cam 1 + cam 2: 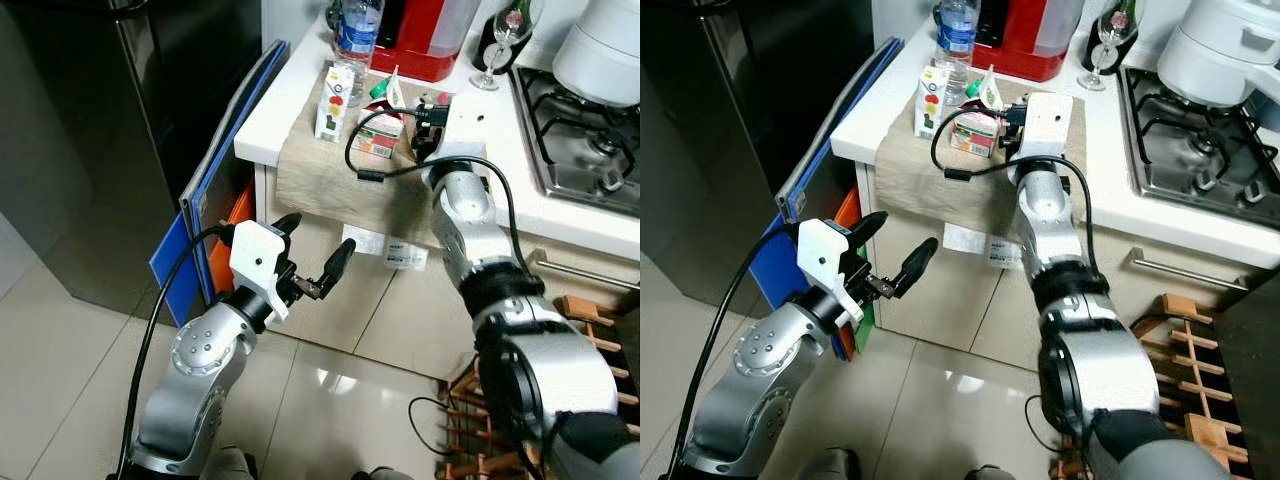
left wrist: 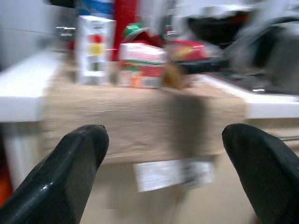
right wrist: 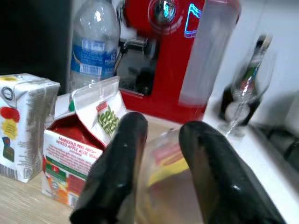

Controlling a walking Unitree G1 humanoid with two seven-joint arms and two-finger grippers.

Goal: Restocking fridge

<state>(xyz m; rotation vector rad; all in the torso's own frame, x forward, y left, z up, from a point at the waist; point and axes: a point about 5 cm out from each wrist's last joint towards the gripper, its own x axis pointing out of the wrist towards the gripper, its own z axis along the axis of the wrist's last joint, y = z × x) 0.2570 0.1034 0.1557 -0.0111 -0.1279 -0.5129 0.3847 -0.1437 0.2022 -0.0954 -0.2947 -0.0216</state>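
Note:
On the beige cloth (image 1: 330,175) on the counter stand a white juice carton (image 1: 336,100) and a red-and-white carton (image 1: 381,130), with a water bottle (image 1: 357,30) behind them. My right gripper (image 1: 428,118) reaches over the cloth just right of the red carton. In the right wrist view its fingers (image 3: 117,168) are closed on a clear container (image 3: 161,179) with a yellow-and-red label. My left gripper (image 1: 320,235) hangs open and empty just above counter height, in front of the cabinet. The dark fridge (image 1: 120,120) at left is closed.
Blue boards (image 1: 215,170) lean between fridge and counter. A red coffee machine (image 1: 420,40), a wine glass (image 1: 500,40), a white pot (image 1: 605,45) and a gas hob (image 1: 590,140) fill the back and right of the counter. A wooden rack (image 1: 590,330) stands on the floor at right.

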